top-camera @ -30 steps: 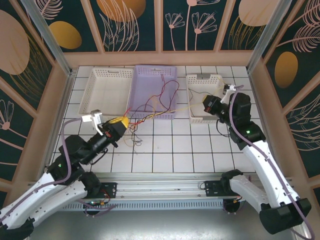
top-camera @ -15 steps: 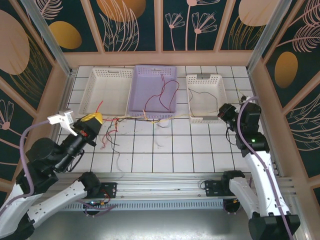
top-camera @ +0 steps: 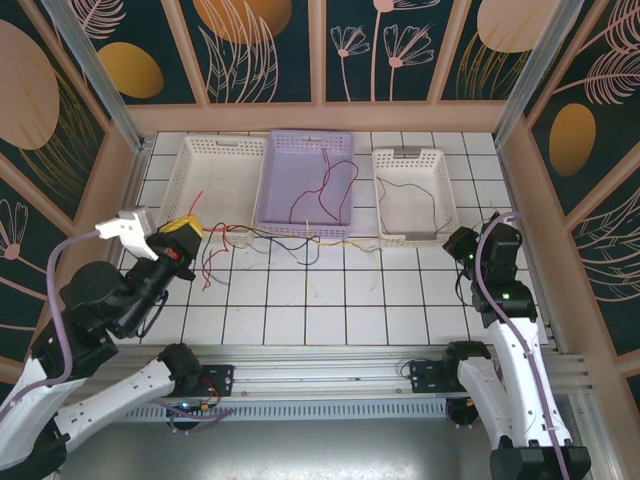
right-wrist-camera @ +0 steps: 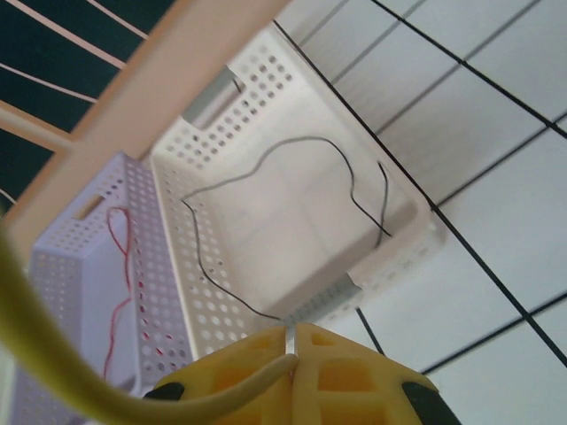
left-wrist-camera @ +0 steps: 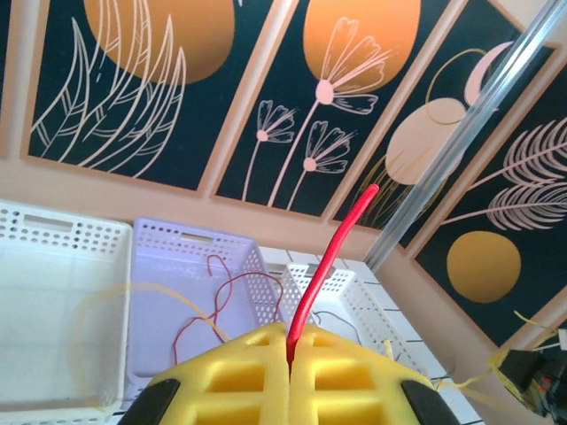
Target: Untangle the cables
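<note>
While left gripper (left-wrist-camera: 288, 341) pinches red cable (left-wrist-camera: 332, 252), right gripper (right-wrist-camera: 291, 341) clamps yellow cable (right-wrist-camera: 27, 305). Both jaws closed tight on them.

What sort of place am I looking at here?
Probably a robot test booth, not a home. A left arm and a right arm are bolted to a rail at a tiled table. Flower-painted panels wall it in. A lilac basket holds a red wire.

Arms spread wide apart, left pincer (left-wrist-camera: 288, 343) and right pincer (right-wrist-camera: 291, 343) both clamped tight, yellow fingertips together.
</note>
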`<action>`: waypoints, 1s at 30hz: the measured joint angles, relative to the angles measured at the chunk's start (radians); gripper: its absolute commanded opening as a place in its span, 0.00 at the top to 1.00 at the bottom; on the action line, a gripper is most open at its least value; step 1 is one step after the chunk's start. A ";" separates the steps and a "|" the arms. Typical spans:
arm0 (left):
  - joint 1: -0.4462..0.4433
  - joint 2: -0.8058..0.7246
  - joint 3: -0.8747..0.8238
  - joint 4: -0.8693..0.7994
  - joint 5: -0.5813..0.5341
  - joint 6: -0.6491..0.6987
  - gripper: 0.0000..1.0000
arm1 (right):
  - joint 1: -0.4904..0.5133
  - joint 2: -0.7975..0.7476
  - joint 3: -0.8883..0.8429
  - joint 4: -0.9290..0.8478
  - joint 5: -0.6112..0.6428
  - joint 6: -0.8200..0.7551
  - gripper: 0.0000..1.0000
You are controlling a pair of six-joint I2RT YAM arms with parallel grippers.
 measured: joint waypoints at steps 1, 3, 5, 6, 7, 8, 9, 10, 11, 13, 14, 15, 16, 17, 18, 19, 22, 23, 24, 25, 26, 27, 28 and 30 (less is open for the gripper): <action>0.000 0.015 0.000 0.008 0.002 0.002 1.00 | 0.000 -0.004 -0.014 0.000 0.000 0.000 1.00; 0.000 0.050 -0.001 0.034 0.009 0.003 1.00 | 0.017 -0.008 -0.038 0.001 -0.007 0.000 1.00; 0.000 0.080 -0.006 0.066 0.024 0.003 1.00 | 0.057 -0.008 -0.057 0.003 -0.007 0.000 1.00; 0.000 0.096 -0.011 0.088 0.032 0.003 1.00 | 0.090 -0.008 -0.066 0.004 -0.005 0.000 1.00; 0.000 0.110 -0.018 0.106 0.042 0.002 1.00 | 0.124 -0.008 -0.074 0.010 -0.007 -0.002 1.00; 0.000 0.125 -0.027 0.126 0.056 0.001 1.00 | 0.162 -0.007 -0.079 0.013 -0.005 -0.003 1.00; 0.000 0.140 -0.037 0.145 0.068 -0.002 1.00 | 0.211 -0.002 -0.083 0.019 0.001 -0.004 1.00; 0.000 0.154 -0.045 0.160 0.081 -0.006 1.00 | 0.245 0.005 -0.085 0.028 0.004 -0.006 1.00; 0.000 0.174 -0.052 0.176 0.093 -0.010 1.00 | 0.290 0.016 -0.085 0.040 0.009 -0.008 1.00; 0.000 0.208 -0.063 0.205 0.119 -0.017 1.00 | 0.366 0.048 -0.085 0.068 0.027 -0.009 0.98; 0.000 0.225 -0.069 0.220 0.132 -0.021 1.00 | 0.402 0.068 -0.085 0.082 0.032 -0.013 0.95; 0.000 0.243 -0.073 0.232 0.143 -0.026 1.00 | 0.431 0.089 -0.085 0.094 0.038 -0.021 0.91; 0.000 0.255 -0.076 0.239 0.152 -0.029 1.00 | 0.451 0.105 -0.085 0.106 0.039 -0.027 0.88; 0.000 0.268 -0.082 0.251 0.163 -0.034 1.00 | 0.470 0.119 -0.085 0.121 0.039 -0.034 0.84; 0.000 0.276 -0.091 0.267 0.170 -0.037 1.00 | 0.484 0.127 -0.085 0.138 0.039 -0.042 0.80; 0.000 0.282 -0.099 0.275 0.175 -0.040 1.00 | 0.492 0.130 -0.085 0.155 0.035 -0.051 0.76; 0.000 0.304 -0.119 0.298 0.196 -0.047 1.00 | 0.521 0.130 -0.085 0.232 0.015 -0.084 0.63; 0.000 0.315 -0.121 0.305 0.204 -0.051 1.00 | 0.530 0.134 -0.085 0.261 -0.002 -0.098 0.61; 0.000 0.325 -0.123 0.315 0.212 -0.055 1.00 | 0.537 0.140 -0.085 0.288 -0.020 -0.109 0.59; 0.000 0.339 -0.126 0.328 0.221 -0.059 1.00 | 0.546 0.153 -0.084 0.317 -0.039 -0.122 0.57; 0.000 0.352 -0.127 0.339 0.232 -0.063 1.00 | 0.557 0.171 -0.082 0.344 -0.060 -0.135 0.55; 0.000 0.363 -0.129 0.348 0.241 -0.066 1.00 | 0.571 0.189 -0.079 0.364 -0.072 -0.148 0.54; 0.000 0.374 -0.129 0.354 0.249 -0.070 1.00 | 0.589 0.208 -0.074 0.379 -0.082 -0.162 0.52; 0.000 0.390 -0.130 0.363 0.264 -0.076 1.00 | 0.634 0.246 -0.062 0.410 -0.095 -0.195 0.49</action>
